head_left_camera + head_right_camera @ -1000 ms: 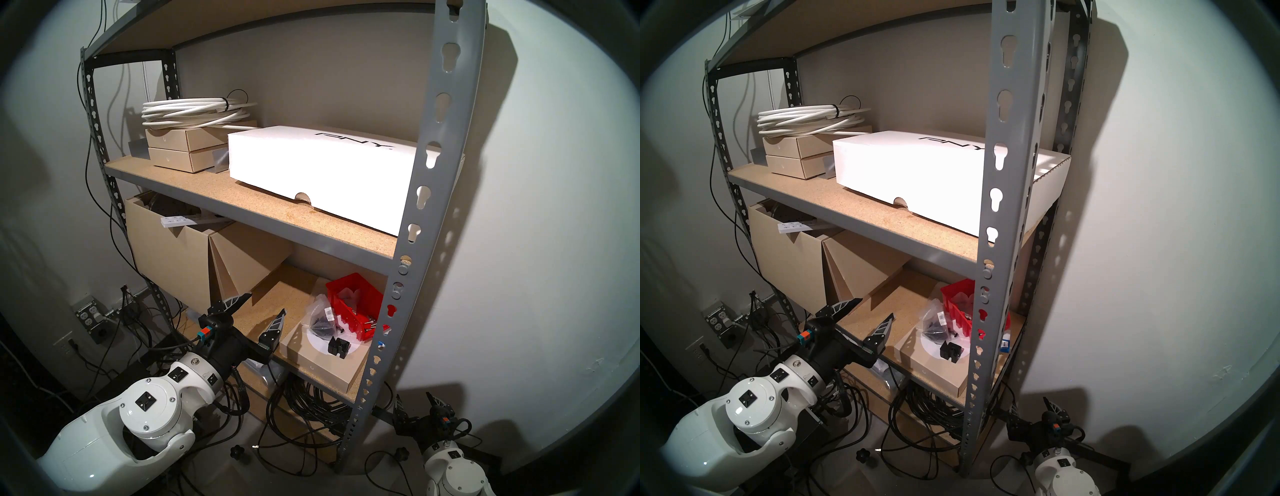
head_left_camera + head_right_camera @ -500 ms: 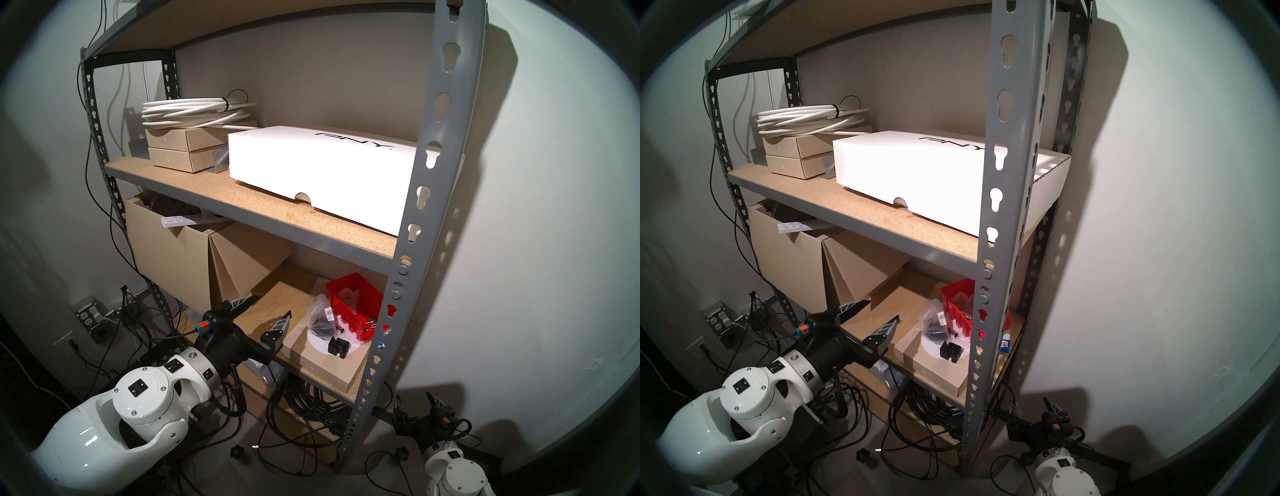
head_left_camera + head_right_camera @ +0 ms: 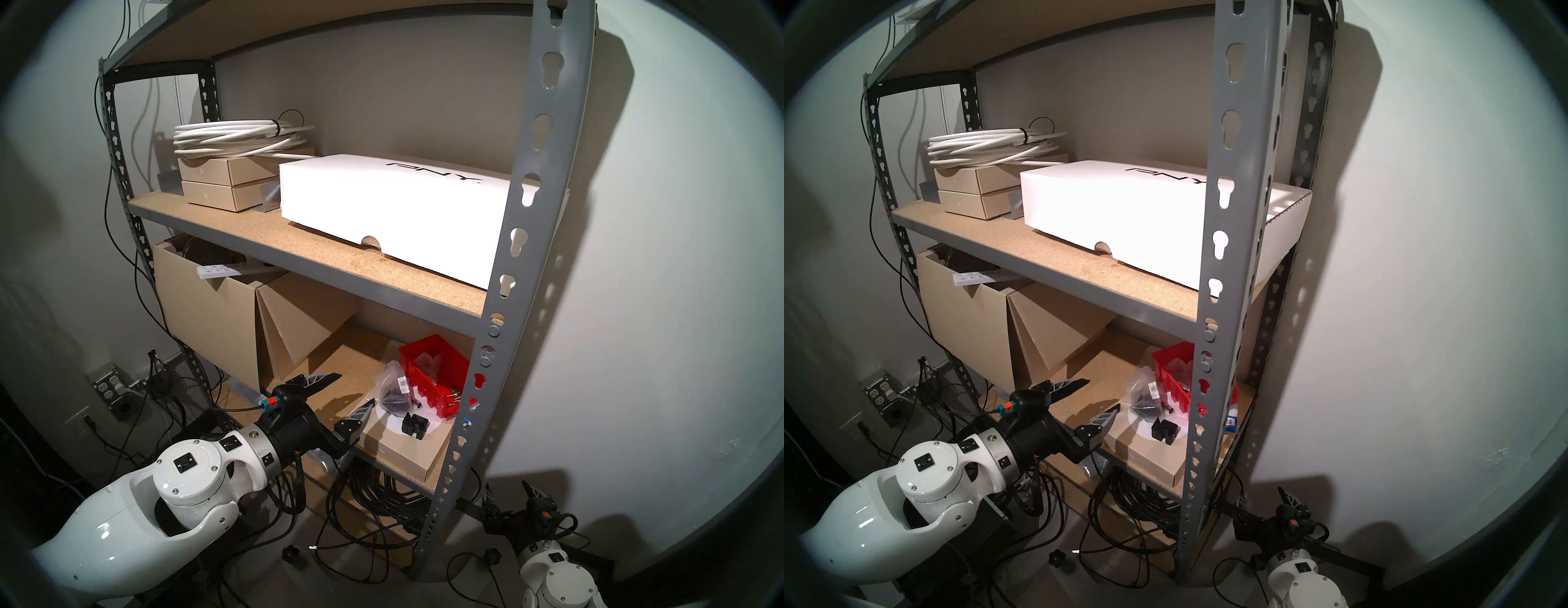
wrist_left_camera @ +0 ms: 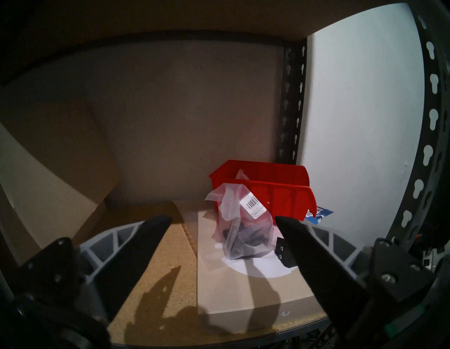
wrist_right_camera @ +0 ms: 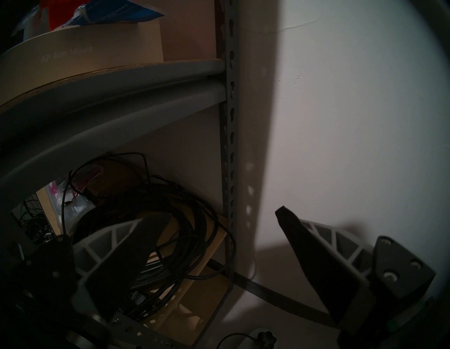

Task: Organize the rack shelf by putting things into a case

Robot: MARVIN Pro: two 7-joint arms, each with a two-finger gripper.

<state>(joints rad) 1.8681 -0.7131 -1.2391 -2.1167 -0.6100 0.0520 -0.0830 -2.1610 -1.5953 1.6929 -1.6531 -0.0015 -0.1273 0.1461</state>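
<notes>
Reaching in with our left gripper (image 3: 353, 388) spread empty, we have packed nothing yet: the bag (image 4: 239, 227) and black block (image 3: 415, 426) lie lower right, beside the red bin (image 3: 432, 373).

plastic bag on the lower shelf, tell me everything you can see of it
The bag is clear, crinkled plastic, holding small black parts bunched at its bottom, with a white barcode label near its top. It stands slumped on a flat tan box, its upper part against the red bin behind it. A black block sits just beside it. The open left gripper faces it without touching.
</notes>
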